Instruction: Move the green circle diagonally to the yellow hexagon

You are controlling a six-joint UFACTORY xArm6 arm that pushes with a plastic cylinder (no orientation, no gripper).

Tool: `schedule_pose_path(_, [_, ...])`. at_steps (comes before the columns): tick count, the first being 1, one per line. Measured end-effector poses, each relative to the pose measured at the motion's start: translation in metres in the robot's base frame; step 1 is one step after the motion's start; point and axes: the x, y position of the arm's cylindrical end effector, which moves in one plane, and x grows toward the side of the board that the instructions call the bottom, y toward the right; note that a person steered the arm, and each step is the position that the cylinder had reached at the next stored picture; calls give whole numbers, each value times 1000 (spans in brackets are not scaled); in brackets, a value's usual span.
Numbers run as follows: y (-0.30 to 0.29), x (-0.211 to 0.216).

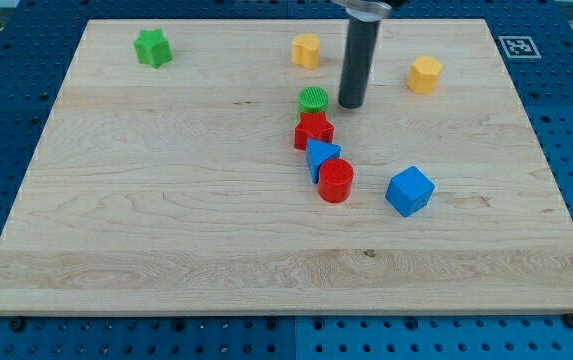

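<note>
My tip (352,104) rests on the counter (166,230); the rod has no fingers to open or close. The green circle (313,99) sits just beside my tip, toward the view's left, perhaps touching the red star (313,130) below it. The yellow hexagon (425,74) lies near my tip, up toward the view's right. A blue triangle (320,154) and red cylinder (335,181) trail below.

tip (351,105) just R of green circle (313,98) | red star (313,130) touching below | yellow hexagon (425,74) upper R, apart
</note>
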Motion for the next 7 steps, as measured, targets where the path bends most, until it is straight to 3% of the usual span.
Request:
schedule_pose_path(2, [-75, -15])
schedule_pose_path(4, [-89, 18])
schedule_pose_path(7, [79, 25])
